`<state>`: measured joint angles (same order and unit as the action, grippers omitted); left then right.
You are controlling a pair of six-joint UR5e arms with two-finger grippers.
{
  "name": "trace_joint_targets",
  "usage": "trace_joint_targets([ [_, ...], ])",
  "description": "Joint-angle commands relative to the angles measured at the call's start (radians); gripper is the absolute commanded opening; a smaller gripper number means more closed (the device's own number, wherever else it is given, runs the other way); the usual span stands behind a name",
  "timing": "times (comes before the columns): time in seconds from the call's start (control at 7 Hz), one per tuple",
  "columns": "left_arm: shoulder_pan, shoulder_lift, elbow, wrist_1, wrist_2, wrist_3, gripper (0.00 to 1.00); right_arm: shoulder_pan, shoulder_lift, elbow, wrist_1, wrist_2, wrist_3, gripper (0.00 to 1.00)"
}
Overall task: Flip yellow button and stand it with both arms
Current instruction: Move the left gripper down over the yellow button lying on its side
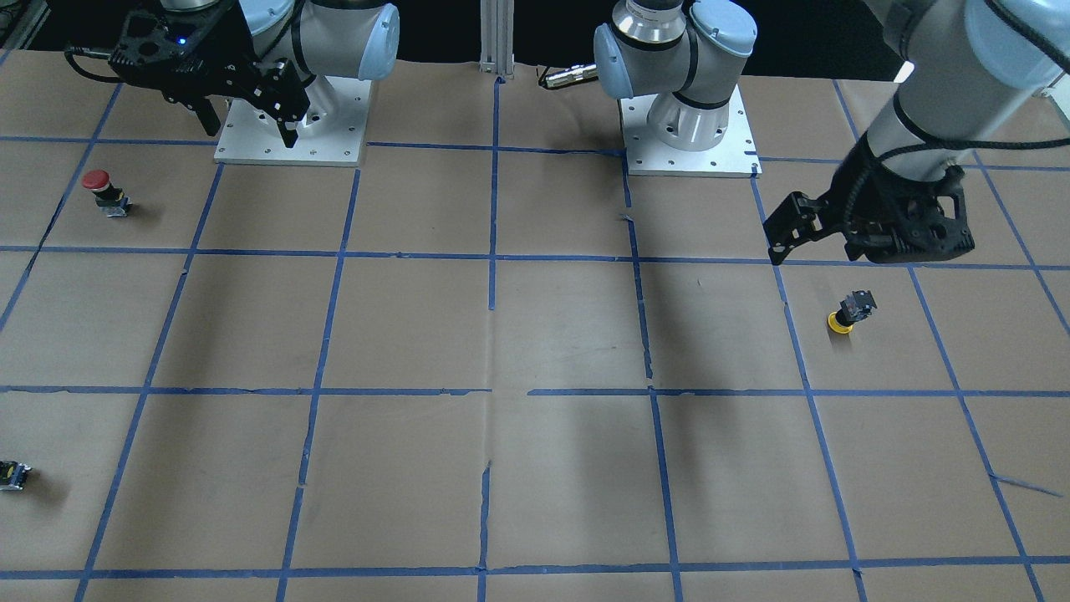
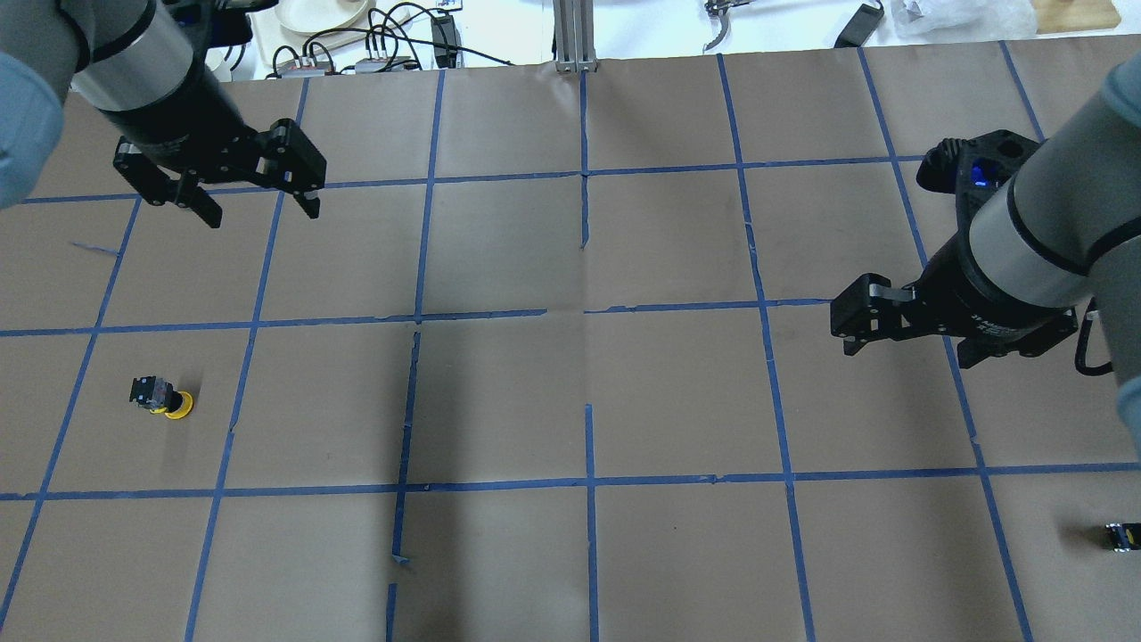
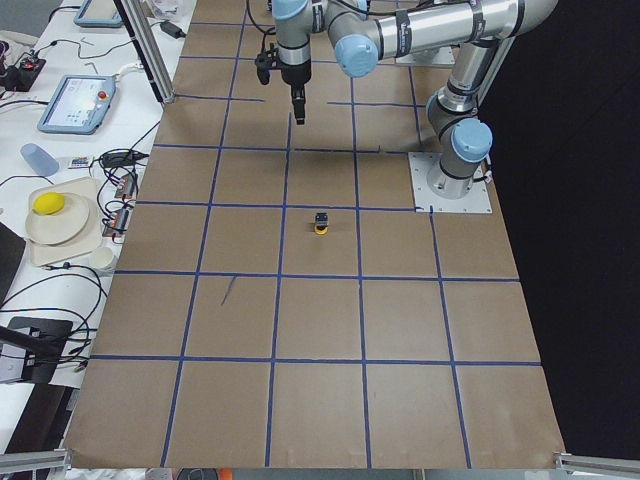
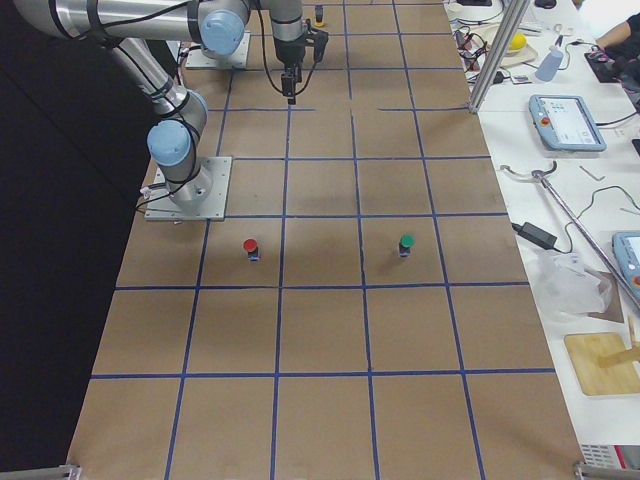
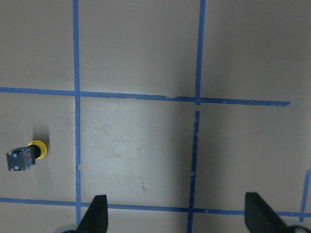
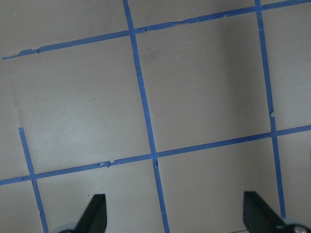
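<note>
On the near edge of the front-facing view, at the robot's right side, a small black-grey part [image 1: 12, 475] is seen on the paper-covered table [image 1: 535, 468]. Further in, on the robot's left side, the yellow button [image 1: 848, 311] is found inside a taped square. It apparently rests cap-down with its body uppermost, though this is not settled at so small a size. Just behind it the left gripper [image 1: 812, 251] is held above the table, apart from the button, its fingers [image 5: 97, 216] spread wide. Further back a red button [image 1: 104, 192] is stood upright. By the mounting plate [image 1: 343, 125] of the right arm, the right gripper [image 1: 249, 134] is held with its own fingers [image 6: 95, 213] likewise spread.
</note>
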<state>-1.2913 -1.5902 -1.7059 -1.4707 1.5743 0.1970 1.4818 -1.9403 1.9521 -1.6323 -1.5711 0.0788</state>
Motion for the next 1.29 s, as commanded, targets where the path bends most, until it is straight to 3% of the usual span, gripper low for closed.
trace_joint_targets([
  [0.0, 0.140, -0.011, -0.143, 0.160, -0.003, 0.175, 1.00, 0.000, -0.002, -0.001, 0.003, -0.001, -0.004, 1.00],
  [0.57, 0.422, 0.004, -0.319, 0.285, -0.003, 0.461, 0.98, 0.000, -0.029, 0.008, 0.009, -0.001, -0.004, 1.00],
  [0.86, 0.434, -0.074, -0.383, 0.459, -0.008, 0.481, 0.98, 0.000, -0.032, 0.014, 0.002, 0.002, -0.005, 1.00],
  [1.14, 0.429, -0.134, -0.385, 0.470, 0.001, 0.475, 0.98, 0.002, -0.032, 0.016, 0.000, 0.005, -0.004, 1.00],
])
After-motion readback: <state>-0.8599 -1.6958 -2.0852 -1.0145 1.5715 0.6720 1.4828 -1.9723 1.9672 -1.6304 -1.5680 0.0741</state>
